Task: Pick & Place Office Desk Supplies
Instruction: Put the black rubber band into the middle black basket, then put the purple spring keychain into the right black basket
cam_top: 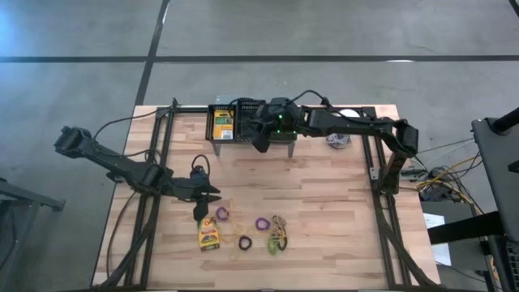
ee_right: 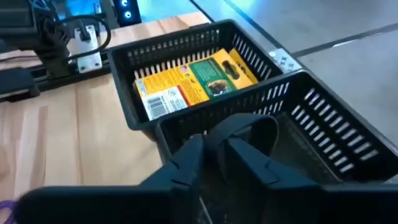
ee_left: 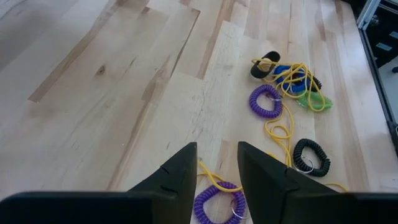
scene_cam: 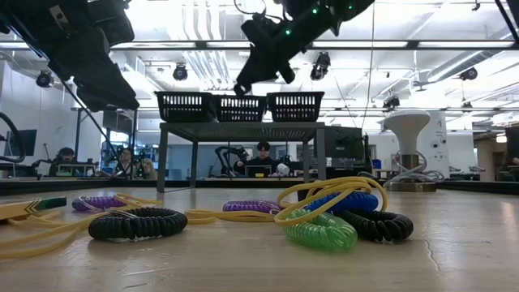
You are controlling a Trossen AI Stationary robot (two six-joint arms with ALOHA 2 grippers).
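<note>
The left gripper hangs low over the near half of the table, its fingers spread with nothing between them. The nearest purple coil band lies directly below the gap between the fingers. In the high view it is just off the fingertips at about 5 to 6 o'clock, flat on the wood, and being a ring it has no long axis to line up with. By that measure a short descent would probably put the fingers astride its rim, and the left arm is much the nearer of the two.

The right gripper is far off at 1 o'clock, over the middle basket on the grey shelf at the table's far edge. A dark arched shape sits just past its fingertips. The pictures do not show whether the fingers clamp it or have let go.

Loose supplies still on the table:
- two purple coils, the second being farther out
- two black coils, one alone and one at the edge of the tangle
- one blue coil
- one green coil
- thin yellow bands looped through the lot, too tangled to count

There are two crayon boxes. One lies on the table at 6 o'clock from the left gripper, with its long axis running 12 to 6. The other is already in the end basket. The low view shows three baskets.
</note>
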